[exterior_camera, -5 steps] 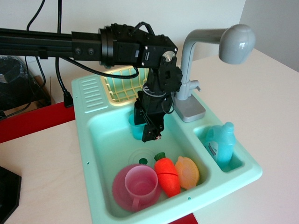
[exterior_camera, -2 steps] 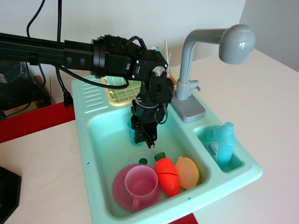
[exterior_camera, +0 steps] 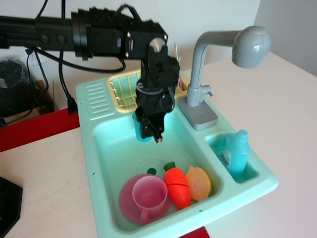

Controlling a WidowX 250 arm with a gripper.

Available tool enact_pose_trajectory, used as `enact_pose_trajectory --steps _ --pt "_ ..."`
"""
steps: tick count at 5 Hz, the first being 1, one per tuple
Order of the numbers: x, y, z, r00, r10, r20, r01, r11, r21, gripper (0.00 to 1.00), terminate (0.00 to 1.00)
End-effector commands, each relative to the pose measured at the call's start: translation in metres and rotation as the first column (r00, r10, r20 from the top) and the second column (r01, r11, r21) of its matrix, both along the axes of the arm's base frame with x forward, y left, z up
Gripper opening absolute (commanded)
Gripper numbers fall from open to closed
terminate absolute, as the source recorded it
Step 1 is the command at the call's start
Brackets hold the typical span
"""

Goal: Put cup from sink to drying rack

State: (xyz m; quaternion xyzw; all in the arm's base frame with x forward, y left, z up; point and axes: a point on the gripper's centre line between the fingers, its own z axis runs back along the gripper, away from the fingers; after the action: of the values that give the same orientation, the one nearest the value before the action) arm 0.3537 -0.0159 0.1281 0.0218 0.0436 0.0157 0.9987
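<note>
The small teal-blue cup (exterior_camera: 139, 130) is mostly hidden behind my black gripper (exterior_camera: 151, 131), only its left side showing. The gripper is shut on the cup and holds it above the back of the mint-green sink (exterior_camera: 97, 148) basin, just in front of the pale-yellow drying rack (exterior_camera: 123, 92). The rack sits at the back of the sink unit, partly hidden by my arm.
The grey faucet (exterior_camera: 213, 54) stands right of the gripper. In the basin's front lie a pink handled cup (exterior_camera: 148, 195) on a pink plate, a toy carrot (exterior_camera: 177, 186) and an orange shell-like piece (exterior_camera: 199, 182). A blue bottle (exterior_camera: 234, 151) stands in the small right compartment.
The arm has risen, and the cup has moved with the gripper, up off the basin floor.
</note>
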Motion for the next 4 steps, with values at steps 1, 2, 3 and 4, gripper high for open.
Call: enact_pose_trajectory --steps 1,2,3,4 --pt "0.022 0.023 0.092 0.978 0.027 0.208 -0.028 1.000 0.003 0.00 0.00" --pt "0.030 0.046 0.106 0.972 0.079 0.221 -0.080 0.997 -0.004 0.00 0.00" --pt "0.041 0.096 0.091 0.969 0.174 0.178 -0.181 0.983 0.023 0.00 0.00" --pt "0.045 0.131 0.068 0.964 0.233 0.128 -0.237 0.971 0.018 0.00 0.00"
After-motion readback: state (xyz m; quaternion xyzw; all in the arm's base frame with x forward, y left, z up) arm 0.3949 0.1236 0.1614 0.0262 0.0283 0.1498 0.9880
